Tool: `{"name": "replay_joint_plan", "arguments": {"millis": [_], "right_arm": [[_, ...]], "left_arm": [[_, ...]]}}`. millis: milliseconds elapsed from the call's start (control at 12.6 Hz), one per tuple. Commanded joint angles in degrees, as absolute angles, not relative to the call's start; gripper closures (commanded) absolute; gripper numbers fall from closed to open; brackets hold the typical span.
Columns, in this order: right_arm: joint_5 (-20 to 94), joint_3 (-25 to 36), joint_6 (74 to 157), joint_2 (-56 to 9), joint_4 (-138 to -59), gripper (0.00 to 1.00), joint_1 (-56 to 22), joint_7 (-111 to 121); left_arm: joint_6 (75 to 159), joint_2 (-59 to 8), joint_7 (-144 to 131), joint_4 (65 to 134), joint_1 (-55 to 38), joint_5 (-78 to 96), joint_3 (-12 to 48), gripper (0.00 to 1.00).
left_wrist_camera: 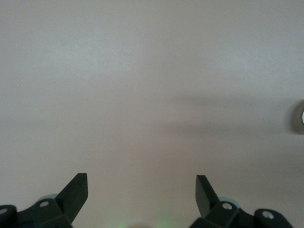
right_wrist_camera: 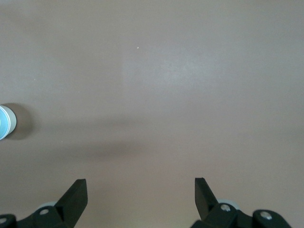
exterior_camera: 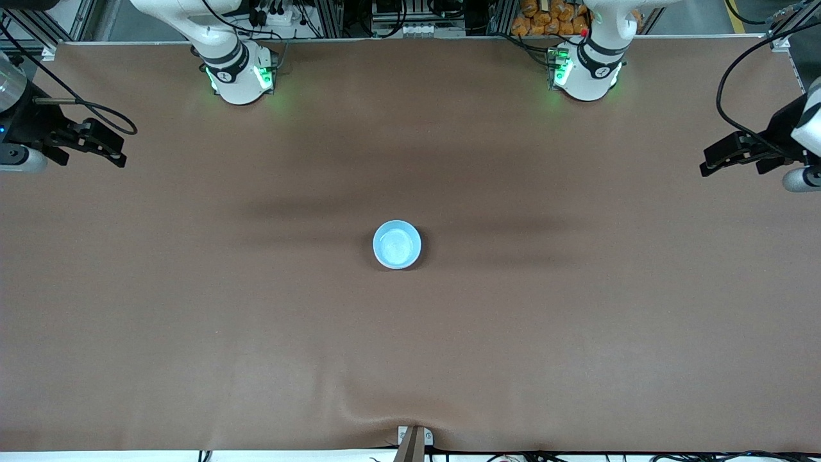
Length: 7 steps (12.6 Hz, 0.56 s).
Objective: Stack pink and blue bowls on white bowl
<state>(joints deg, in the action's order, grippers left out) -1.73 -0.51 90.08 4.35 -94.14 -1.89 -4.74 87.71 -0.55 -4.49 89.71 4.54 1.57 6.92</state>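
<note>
A light blue bowl point(exterior_camera: 397, 244) stands upright at the middle of the table, with nothing in it. Its edge also shows in the right wrist view as the blue bowl point(right_wrist_camera: 4, 122), and as a sliver of the bowl point(left_wrist_camera: 300, 117) in the left wrist view. The pink bowl and the white bowl are hidden; I cannot tell whether they sit under the blue one. My left gripper point(exterior_camera: 705, 163) point(left_wrist_camera: 142, 183) hangs open over the left arm's end of the table, holding nothing. My right gripper point(exterior_camera: 120, 154) point(right_wrist_camera: 141, 185) hangs open over the right arm's end, also holding nothing.
A brown mat point(exterior_camera: 577, 333) covers the whole table. Both arm bases point(exterior_camera: 240, 74) point(exterior_camera: 587, 70) stand along the edge farthest from the front camera. A small clamp point(exterior_camera: 414, 439) sits at the nearest edge.
</note>
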Motion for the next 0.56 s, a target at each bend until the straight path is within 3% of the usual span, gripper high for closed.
{"name": "replay_joint_plan", "arguments": {"millis": [0,476], "right_arm": [[-2.5,-0.8,89.4,1.6,-90.1,0.0,-0.4,-5.3],[-1.1,-0.9,89.1,-0.1,-88.2,0.0,-0.3,-5.5]], "left_arm": [[86.8,-1.0,-4.7,88.6,4.5,1.6,8.7,0.0],[85.0,-0.4,-4.8,88.6,4.7,1.6,10.8,0.0]]}}
